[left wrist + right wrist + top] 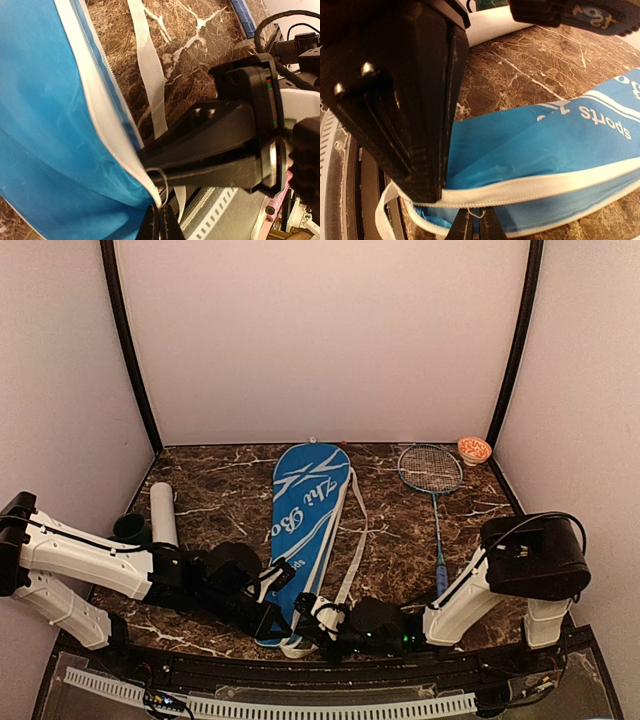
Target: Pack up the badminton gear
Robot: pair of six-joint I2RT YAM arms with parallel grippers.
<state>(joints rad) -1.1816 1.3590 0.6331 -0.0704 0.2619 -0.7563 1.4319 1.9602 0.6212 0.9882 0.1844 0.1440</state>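
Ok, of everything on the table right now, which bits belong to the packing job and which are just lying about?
Part of the job: blue racket cover, its white strap, blue-handled racket, long white tube.

Just lying about: orange-patterned bowl in the far right corner, dark cup beside the tube.

White shells with black joints form the left arm [90, 558] and right arm [455, 608]; the right carries a bulky black housing [535, 558] and looping black cable [520, 523]. The left fingers [410, 125] are matte black wedges with two silver screws [367, 67]
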